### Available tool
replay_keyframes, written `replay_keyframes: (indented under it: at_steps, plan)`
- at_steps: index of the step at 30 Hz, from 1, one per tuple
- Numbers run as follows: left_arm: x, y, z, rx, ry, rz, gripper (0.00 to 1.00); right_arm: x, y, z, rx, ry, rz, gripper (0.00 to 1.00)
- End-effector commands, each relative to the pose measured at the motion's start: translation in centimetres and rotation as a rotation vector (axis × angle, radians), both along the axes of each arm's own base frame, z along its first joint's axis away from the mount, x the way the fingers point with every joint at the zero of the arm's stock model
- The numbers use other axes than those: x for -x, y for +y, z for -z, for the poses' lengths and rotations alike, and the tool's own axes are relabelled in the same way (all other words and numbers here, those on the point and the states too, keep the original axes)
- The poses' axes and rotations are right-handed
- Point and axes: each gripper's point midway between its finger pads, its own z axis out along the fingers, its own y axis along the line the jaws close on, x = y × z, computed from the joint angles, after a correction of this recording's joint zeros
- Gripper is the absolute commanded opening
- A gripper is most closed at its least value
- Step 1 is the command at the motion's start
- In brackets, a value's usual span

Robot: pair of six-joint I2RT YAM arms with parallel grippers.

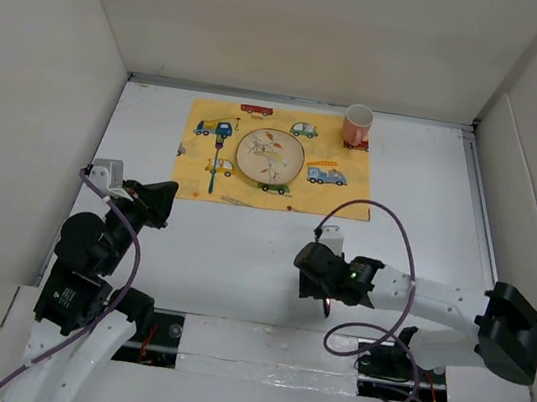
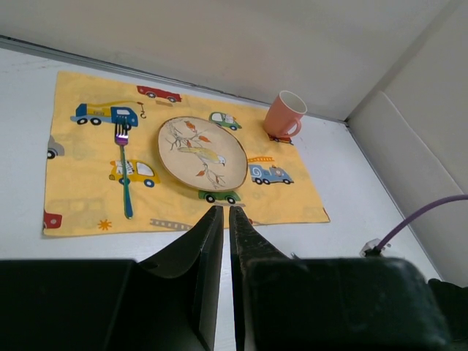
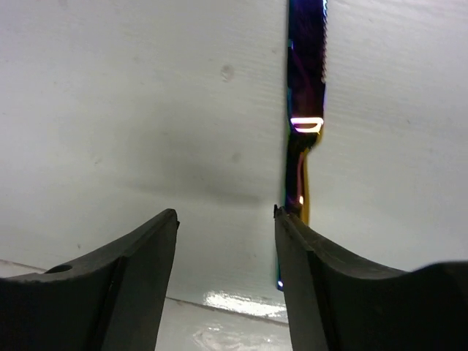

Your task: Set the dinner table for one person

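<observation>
The white dinner table (image 1: pixel 420 203) carries a yellow placemat (image 1: pixel 193 165) at the back. On the placemat are a round patterned plate (image 1: pixel 270 156), a fork (image 1: pixel 217 158) to its left and a pink mug (image 1: pixel 357 125) at its far right corner. My right gripper (image 1: pixel 315 281) hangs low over the near table, open and empty (image 3: pixel 225 212). A dark iridescent knife (image 3: pixel 306 66) lies flat on the table, and its handle runs behind the right finger's tip, outside the gap. My left gripper (image 1: pixel 166 196) is shut on nothing (image 2: pixel 222 208).
Off-white wall panels (image 1: pixel 25 74) close in the left, back and right sides. A purple cable (image 1: pixel 388 214) loops over the table by the right arm. The left wrist view shows the plate (image 2: pixel 202 152), fork (image 2: pixel 124 175) and mug (image 2: pixel 284 115).
</observation>
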Motion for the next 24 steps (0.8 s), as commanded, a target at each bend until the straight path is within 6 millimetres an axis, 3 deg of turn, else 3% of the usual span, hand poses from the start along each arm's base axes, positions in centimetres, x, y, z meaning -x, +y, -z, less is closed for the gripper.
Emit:
replay_keyframes:
  at_steps: [1, 4, 5, 13, 22, 24]
  plan:
    - [0.1, -0.2, -2.3, 0.007, -0.062, 0.015, 0.06, 0.3, -2.0, 0.0, -0.02, -0.006, 0.143, 0.62]
    - [0.1, -0.3, -2.4, 0.006, -0.061, 0.019, 0.06, 0.2, -2.5, 0.5, -0.052, 0.0, 0.179, 0.65]
    - [0.0, -0.3, -2.3, 0.006, -0.059, 0.019, 0.06, 0.1, -1.9, 0.9, -0.08, 0.014, 0.174, 0.65]
    - [0.1, -0.3, -2.3, 0.004, -0.058, 0.019, 0.06, -0.9, -2.0, 2.8, -0.024, 0.023, 0.235, 0.61]
    - [0.0, -0.3, -2.1, 0.002, -0.051, 0.018, 0.06, -2.1, -1.9, 4.3, 0.021, 0.019, 0.249, 0.33]
    - [0.1, -0.3, -2.3, 0.001, -0.054, 0.021, 0.06, -2.2, -2.0, 4.7, 0.043, 0.019, 0.25, 0.21]
